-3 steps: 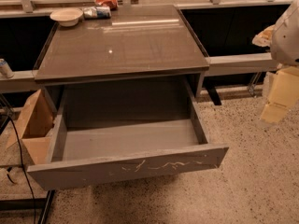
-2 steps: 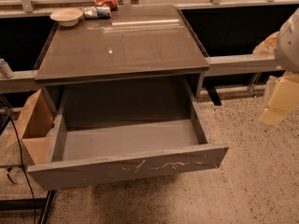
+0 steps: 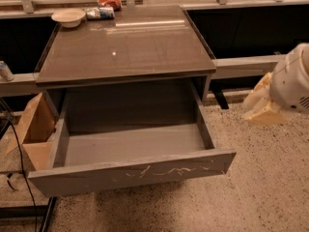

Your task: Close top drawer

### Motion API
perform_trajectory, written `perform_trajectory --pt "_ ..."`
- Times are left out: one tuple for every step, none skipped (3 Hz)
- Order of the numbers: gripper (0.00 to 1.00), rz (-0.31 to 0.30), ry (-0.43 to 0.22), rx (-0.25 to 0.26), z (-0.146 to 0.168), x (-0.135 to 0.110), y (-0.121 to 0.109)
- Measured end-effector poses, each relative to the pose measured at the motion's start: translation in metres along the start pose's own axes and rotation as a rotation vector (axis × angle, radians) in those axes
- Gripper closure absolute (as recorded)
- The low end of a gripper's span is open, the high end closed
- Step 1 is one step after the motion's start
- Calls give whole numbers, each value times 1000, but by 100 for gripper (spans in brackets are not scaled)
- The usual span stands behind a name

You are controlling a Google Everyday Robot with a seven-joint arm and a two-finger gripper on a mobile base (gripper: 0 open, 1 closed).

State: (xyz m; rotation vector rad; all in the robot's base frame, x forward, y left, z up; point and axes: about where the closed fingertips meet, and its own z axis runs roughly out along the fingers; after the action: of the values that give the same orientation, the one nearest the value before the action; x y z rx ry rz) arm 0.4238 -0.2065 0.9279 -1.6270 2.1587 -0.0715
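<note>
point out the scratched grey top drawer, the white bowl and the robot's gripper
Wide grey open top drawer (image 3: 96, 180): camera view, front panel.
Round white bowl (image 3: 68, 16): camera view, its centre.
Cream gripper (image 3: 258, 108): camera view, far right of drawer, finger end.

Dim warm light — tabletop glare; pincer far right.

The single camera looks down from above and in front of the cabinet, facing its open top drawer, near enough that the cabinet fills most of the view. The gripper hangs at the right edge, beside the drawer and apart from it.
</note>
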Motion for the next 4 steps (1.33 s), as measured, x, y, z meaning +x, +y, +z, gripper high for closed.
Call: perform_trajectory --pt "94 27 -50 1 30 5 5" --pt "100 76 -154 -57 78 21 21" --pt "100 83 -216 -158 110 22 47" --pt "100 89 -220 -165 112 22 52"
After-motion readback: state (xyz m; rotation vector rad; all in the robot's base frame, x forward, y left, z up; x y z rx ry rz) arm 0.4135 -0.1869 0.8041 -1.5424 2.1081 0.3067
